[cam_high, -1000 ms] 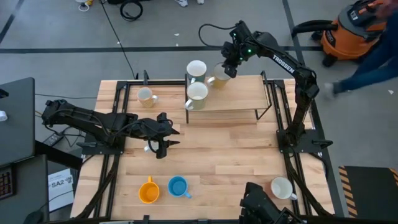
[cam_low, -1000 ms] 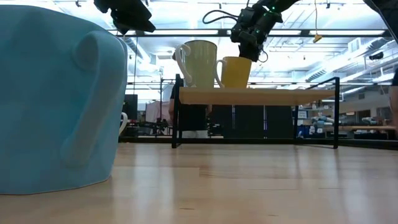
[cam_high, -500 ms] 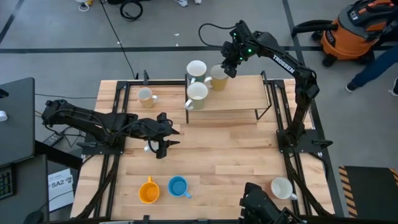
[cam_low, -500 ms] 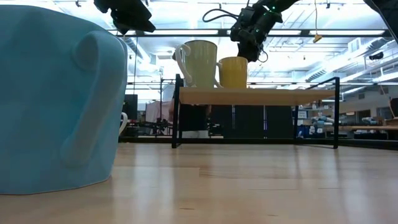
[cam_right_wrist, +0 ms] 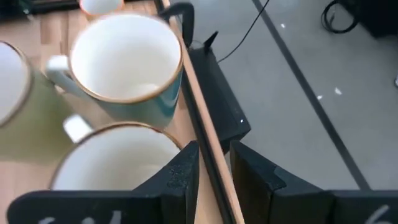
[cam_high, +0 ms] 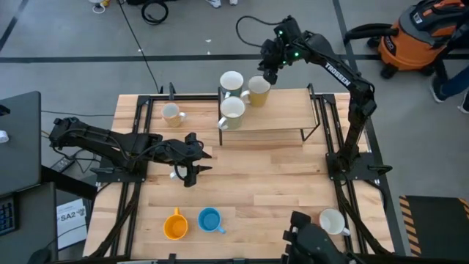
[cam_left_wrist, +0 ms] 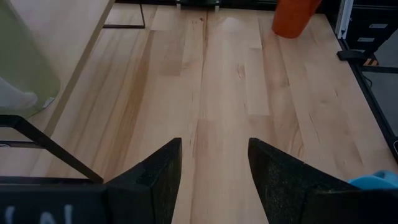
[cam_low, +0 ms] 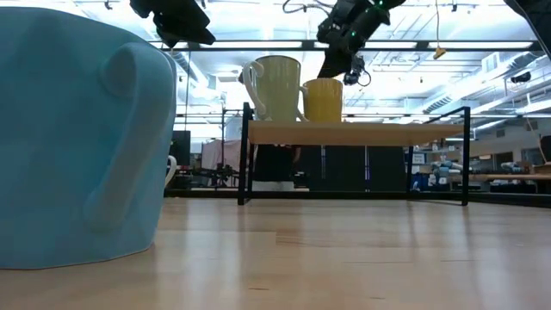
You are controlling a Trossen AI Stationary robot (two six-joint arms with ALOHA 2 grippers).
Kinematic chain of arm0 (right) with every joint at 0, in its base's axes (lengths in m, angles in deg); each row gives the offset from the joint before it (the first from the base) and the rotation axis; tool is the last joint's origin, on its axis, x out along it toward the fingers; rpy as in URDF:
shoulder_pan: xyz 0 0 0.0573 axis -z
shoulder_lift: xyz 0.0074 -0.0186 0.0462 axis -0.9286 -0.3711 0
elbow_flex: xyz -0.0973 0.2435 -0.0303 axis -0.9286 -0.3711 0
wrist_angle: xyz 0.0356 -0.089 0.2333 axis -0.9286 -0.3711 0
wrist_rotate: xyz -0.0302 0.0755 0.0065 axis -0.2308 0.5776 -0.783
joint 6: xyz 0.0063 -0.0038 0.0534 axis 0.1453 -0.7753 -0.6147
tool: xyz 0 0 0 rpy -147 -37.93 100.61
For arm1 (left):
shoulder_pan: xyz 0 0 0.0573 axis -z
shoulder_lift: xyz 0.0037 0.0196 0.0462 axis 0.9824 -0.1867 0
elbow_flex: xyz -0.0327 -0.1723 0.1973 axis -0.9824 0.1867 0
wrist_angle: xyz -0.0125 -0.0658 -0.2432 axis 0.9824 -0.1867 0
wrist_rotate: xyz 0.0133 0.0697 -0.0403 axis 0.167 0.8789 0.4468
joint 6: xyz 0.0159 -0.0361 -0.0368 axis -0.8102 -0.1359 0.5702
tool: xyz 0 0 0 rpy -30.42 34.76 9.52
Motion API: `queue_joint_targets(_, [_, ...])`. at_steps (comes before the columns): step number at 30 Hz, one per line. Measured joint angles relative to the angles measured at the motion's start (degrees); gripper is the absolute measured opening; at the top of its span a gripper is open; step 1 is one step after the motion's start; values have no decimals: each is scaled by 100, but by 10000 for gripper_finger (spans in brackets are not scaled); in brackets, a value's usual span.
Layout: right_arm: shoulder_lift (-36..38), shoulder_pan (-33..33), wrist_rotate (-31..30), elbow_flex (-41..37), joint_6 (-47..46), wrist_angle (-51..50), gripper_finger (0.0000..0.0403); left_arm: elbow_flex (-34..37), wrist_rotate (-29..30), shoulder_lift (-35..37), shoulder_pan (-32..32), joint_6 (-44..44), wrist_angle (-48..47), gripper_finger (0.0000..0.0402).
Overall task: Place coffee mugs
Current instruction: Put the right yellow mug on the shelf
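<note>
Hovering above the back edge of the raised shelf (cam_high: 286, 117), the right gripper (cam_high: 268, 64) holds its jaws slightly apart and empty over the yellow mug (cam_high: 258, 89) standing beside a teal mug and a light green mug, while the left gripper (cam_high: 192, 170) waits open over the desk (cam_high: 278, 183).

I've got a wooden tabletop (cam_high: 278, 183) with a raised shelf (cam_high: 282, 114) at its far edge. On the shelf: three mugs (cam_high: 232, 110). On the tabletop itself: a cream mug (cam_high: 172, 114), orange mug (cam_high: 174, 225), blue mug (cam_high: 210, 220), white mug (cam_high: 333, 221).
</note>
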Motion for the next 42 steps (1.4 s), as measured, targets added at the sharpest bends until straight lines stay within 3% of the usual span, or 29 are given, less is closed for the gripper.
queue_joint_targets(7, [11,-156,-28,1070,-312,-1480,96,-1,-1,0,0,1,0,192])
queue_joint_targets(13, [27,-510,-617,1528,-338,-3196,96,-1,1,0,4,1,0,192])
queue_joint_targets(30, [233,-1291,-2568,201,-1340,-3131,95,-1,-1,0,8,-1,-4,192])
queue_joint_targets(42, [227,-1205,-2674,-737,-1326,-1805,95,-1,-1,0,4,1,-4,192])
